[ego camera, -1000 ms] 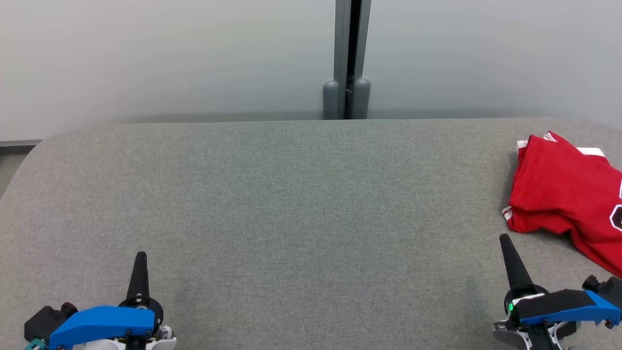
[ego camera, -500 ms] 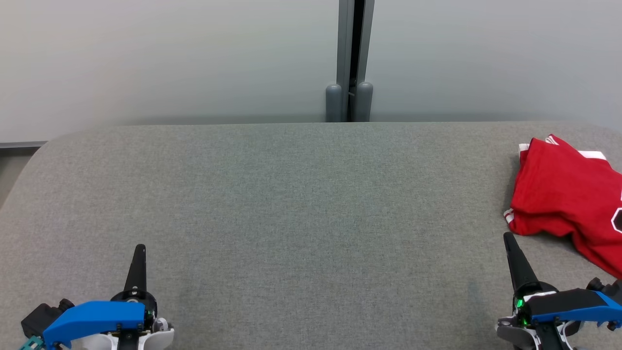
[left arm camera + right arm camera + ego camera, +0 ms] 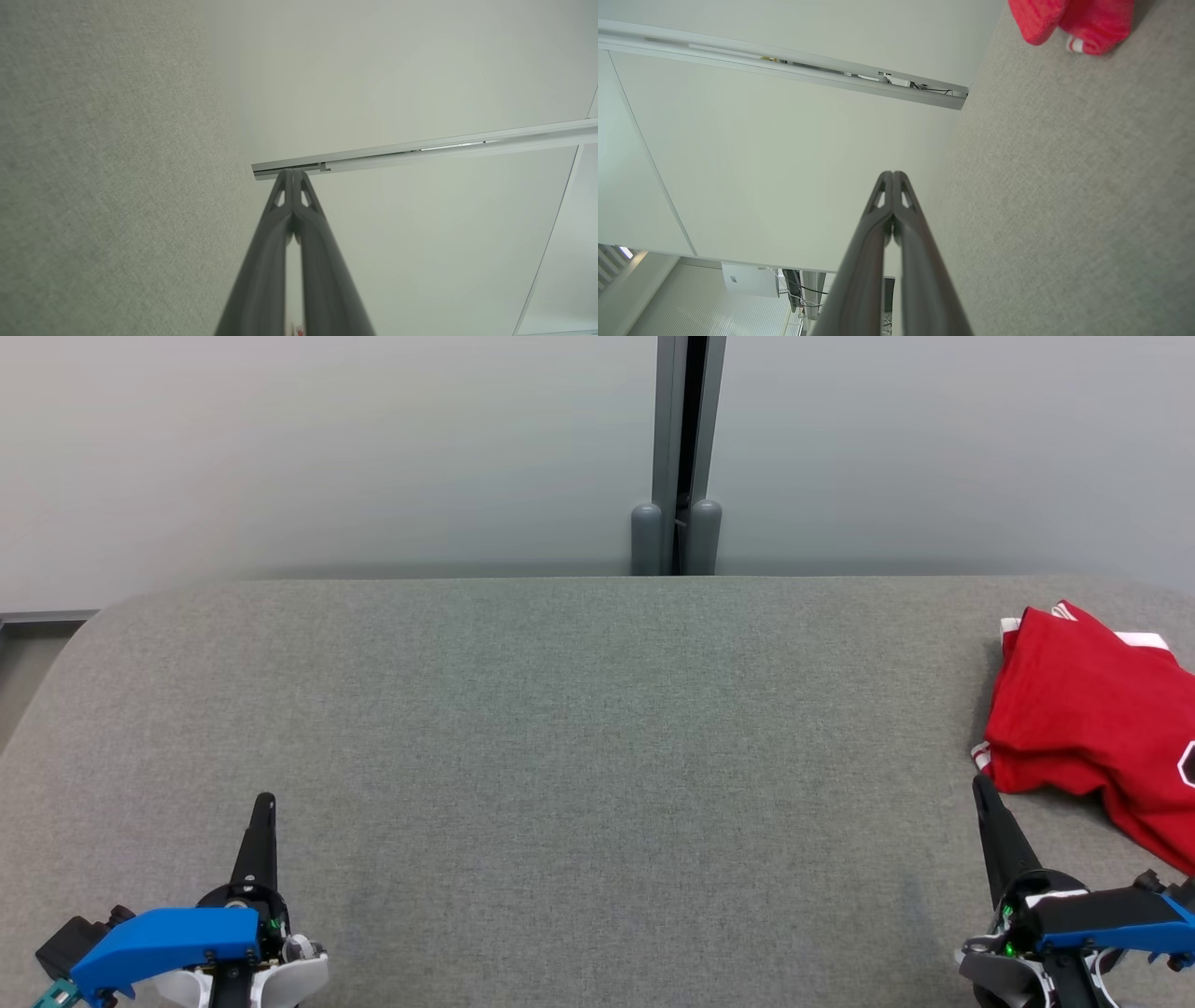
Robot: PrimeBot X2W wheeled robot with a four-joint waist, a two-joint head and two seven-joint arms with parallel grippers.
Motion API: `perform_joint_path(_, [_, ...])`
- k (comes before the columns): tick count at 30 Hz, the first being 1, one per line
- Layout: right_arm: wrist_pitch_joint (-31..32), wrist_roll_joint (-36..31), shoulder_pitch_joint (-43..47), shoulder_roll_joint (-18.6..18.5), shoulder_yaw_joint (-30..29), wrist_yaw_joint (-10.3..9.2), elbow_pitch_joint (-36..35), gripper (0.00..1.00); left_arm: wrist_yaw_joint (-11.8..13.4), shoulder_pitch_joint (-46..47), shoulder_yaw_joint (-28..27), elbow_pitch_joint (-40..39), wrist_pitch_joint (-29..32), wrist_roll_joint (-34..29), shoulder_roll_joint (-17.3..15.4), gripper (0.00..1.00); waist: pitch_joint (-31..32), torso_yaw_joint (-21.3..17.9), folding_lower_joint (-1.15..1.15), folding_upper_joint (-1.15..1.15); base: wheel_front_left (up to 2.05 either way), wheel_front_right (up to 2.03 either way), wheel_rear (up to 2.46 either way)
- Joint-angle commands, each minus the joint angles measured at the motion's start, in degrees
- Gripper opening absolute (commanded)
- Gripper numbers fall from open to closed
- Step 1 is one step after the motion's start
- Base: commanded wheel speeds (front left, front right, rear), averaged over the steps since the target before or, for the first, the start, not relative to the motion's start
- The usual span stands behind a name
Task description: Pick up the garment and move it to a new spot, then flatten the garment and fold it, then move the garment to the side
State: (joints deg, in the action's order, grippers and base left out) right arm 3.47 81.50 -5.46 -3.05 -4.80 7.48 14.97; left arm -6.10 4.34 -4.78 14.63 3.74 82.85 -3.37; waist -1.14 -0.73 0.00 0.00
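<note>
Since the earlier frame the whole head view has shifted — camera motion — and, measured against the counter (image 3: 597,728), both grippers have advanced slightly toward its far edge.

Left gripper (image 3: 264,800): low at the left of the head view, above bare grey counter, pointing away from the robot. Its fingers (image 3: 266,261) are pressed together along their length with the tips touching and nothing between them.

Right gripper (image 3: 979,780): low at the right, same posture. Its fingers (image 3: 920,261) likewise meet at the tips and hold nothing.

Garment (image 3: 1083,719): red with white trim, lying bunched on the counter at its right side, partly cut off by the frame edge. Its near-left corner lies just beyond the right gripper's tip — close, but apart. The left gripper is well apart from it.

Behind the counter stands a pale wall (image 3: 327,448) with a grey post (image 3: 670,448) at mid-width.
</note>
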Motion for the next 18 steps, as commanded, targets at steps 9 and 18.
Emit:
perform_joint_path(9, [1.14,4.38,-0.87,-0.33,-0.62,0.02,-0.74,0.00,-0.81,1.43,-0.93,-0.54,1.22,3.59,0.18,0.00,0.30,0.23,0.00,0.00,0.00,0.00,0.00])
perform_joint_path(18, [2.03,8.04,-0.96,-0.30,-1.02,0.02,-0.93,0.00,-1.28,1.98,-1.44,-0.64,2.17,6.73,0.40,0.00,0.62,0.47,0.00,0.00,0.00,0.00,0.00])
